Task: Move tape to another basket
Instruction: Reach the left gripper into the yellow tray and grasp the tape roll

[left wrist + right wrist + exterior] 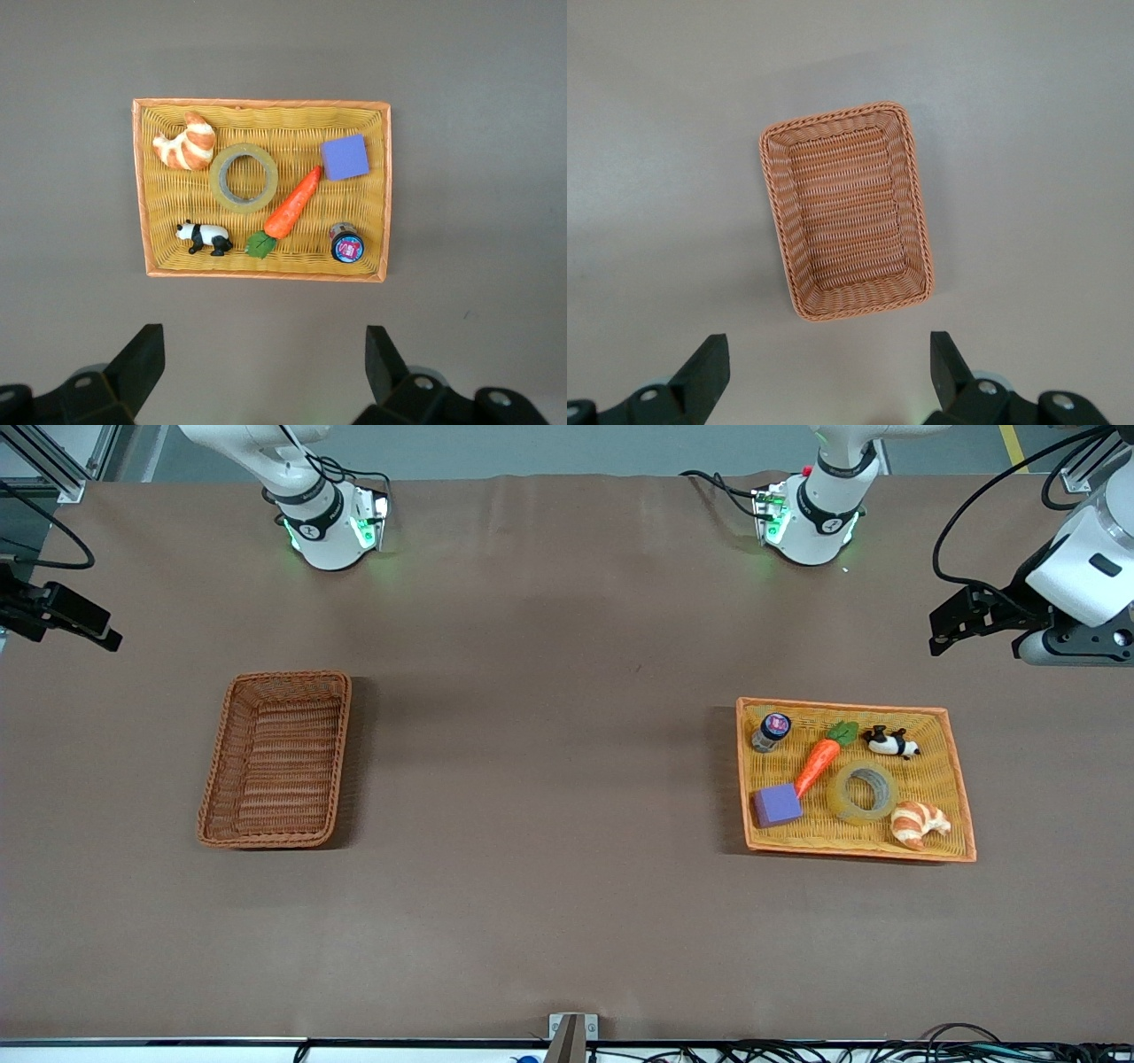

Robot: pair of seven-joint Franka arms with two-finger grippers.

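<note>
My left gripper (257,372) — fingers apart, high over the table — hangs nearest the tray with the tape (244,177) (lying flat beside the croissant (185,142)); my right gripper (824,372) waits, fingers apart, above the basket (846,221).

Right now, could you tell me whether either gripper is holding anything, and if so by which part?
Nothing is held. The left gripper and right gripper are both open and empty; the tape lies untouched in the orange tray.

A robotics lab or test cell is showing here. Two white robot arm bases (332,531) are glowing green along one edge of a table (549,886) that is wearing a plain brown cloth. Loose black cables (886,1051) are trailing along the table's edge nearest the front camera, and aluminium framing (53,465) is standing above the table's corner.
</note>
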